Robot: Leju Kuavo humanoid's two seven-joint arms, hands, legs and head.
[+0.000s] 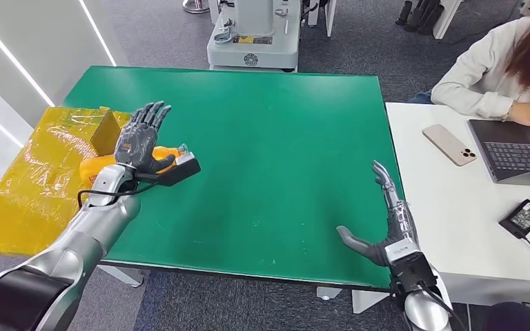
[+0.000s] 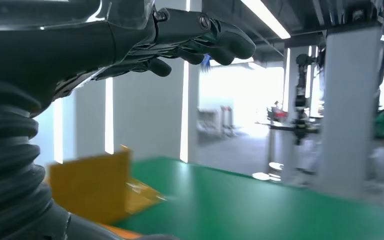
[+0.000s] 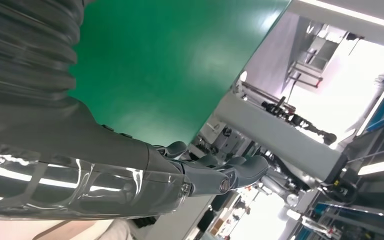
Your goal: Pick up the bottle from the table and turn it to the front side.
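Fingers (image 1: 153, 114) of the left hand (image 1: 140, 141) are spread wide and straight in the head view, palm turned down over an orange bottle (image 1: 153, 158) that lies on its side at the left edge of the green table (image 1: 283, 138). Whether the palm or thumb touches the bottle cannot be told. A glossy orange body and a pale cap end are seen on the bottle, half hidden beneath the hand. A crinkled yellow plastic-wrapped box (image 1: 38, 176) is set just beside the table's left edge. The right hand (image 1: 386, 221) is held near the table's right front edge, its fingers extended and apart, thumb out, nothing within them. A person in a pale sleeve (image 1: 479, 76) is seated at a white desk (image 1: 448, 207) with a laptop (image 1: 514, 148) and a phone (image 1: 449, 145).

From the left wrist view, dark, rounded fingers (image 2: 220, 40) are shown stretched out above the matte green table (image 2: 260, 205); a yellow box flap (image 2: 92, 185) is seen below.

From the right wrist view, smooth grey fingers (image 3: 240, 170) are shown extended beyond the table's edge, the ribbed cover (image 3: 25, 55) set against the flat green surface (image 3: 170, 60).
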